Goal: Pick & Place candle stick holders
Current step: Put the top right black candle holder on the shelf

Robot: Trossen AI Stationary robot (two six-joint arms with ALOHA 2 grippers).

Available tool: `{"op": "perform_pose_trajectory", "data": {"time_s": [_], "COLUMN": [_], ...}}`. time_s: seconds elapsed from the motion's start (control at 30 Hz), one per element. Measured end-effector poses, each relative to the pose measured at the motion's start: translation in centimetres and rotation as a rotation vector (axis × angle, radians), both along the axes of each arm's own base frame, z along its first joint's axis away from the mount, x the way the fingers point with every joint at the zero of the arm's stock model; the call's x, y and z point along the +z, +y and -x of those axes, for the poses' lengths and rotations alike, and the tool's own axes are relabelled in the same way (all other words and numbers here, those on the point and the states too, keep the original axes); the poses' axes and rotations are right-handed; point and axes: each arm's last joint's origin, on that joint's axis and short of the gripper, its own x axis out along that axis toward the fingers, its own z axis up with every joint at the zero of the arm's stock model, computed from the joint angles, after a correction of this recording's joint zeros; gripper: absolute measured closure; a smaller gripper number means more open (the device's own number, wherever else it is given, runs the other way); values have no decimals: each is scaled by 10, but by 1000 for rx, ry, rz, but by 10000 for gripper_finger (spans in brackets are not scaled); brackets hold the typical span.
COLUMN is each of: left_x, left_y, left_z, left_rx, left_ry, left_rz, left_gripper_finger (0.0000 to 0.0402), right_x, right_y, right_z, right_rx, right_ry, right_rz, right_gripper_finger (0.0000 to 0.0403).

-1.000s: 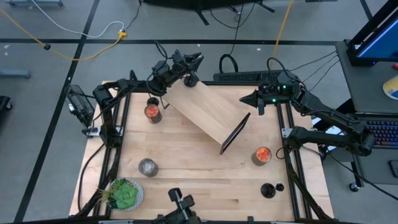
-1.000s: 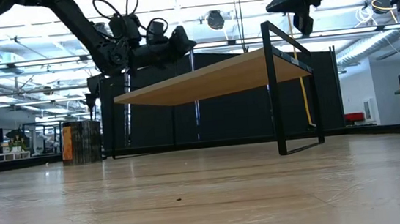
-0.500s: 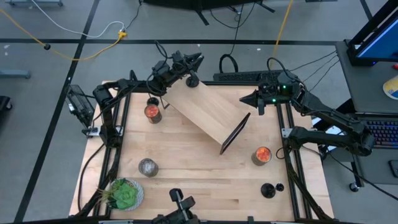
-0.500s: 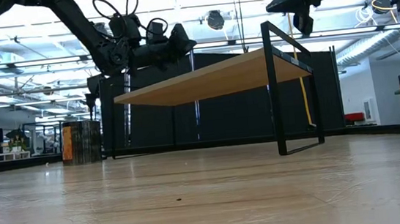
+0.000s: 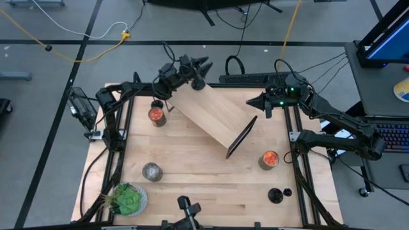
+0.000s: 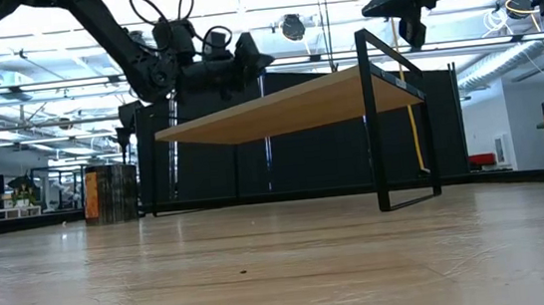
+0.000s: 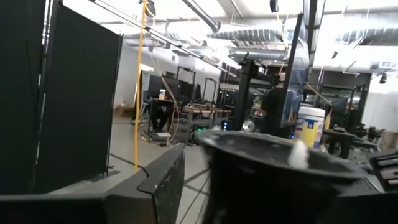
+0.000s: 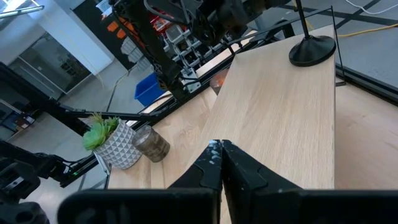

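We find the left claw (image 5: 199, 66) hovering over the far end of the small wooden shelf (image 5: 214, 115) that stands on the worktop (image 5: 192, 163), and its fingers are parted and still opening. Its own camera shows a blurred dark round shape close in front and the room beyond. One candle stick holder (image 8: 314, 51) stands upright on the shelf top just beside that claw, near the end edge and a corner, and appears free of the fingers. The right claw (image 8: 218, 148) waits above the shelf's other end, clenched on nothing, well apart from that holder. In our judgement the danger lies in the thin stem: any sideways move of the left claw could clip it, and with so little board around the base the piece could tip or slide off the edge. A bump on the shelf itself would do the same. Counting, we see one holder on the shelf and two dark round pieces (image 5: 275, 195) on the worktop, well apart from both claws on the right claw's side. We take them for more holders, though their stems do not show from above. There are also two jars with orange tops (image 5: 156, 115), one grey jar (image 5: 152, 171) and one leafy plant (image 5: 128, 199).
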Motion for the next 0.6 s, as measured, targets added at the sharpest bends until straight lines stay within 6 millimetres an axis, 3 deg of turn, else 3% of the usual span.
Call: {"op": "perform_pose_trajectory", "data": {"time_s": [0.23,0.4,0.6], "left_x": [11,29,32], "left_y": [-6,-16,-23], "left_z": [7,17,24], "left_rx": [30,57,88], "left_ry": [189,297,404], "left_rz": [58,40,84], "left_gripper_finger": [190,189,189], "right_x": [0,0,0], "right_y": [0,-1,-1], "right_z": [0,0,0], "right_rx": [0,0,-1], "right_ry": [0,1,1], "right_rz": [0,13,16], "right_gripper_finger": [403,403,403]}}
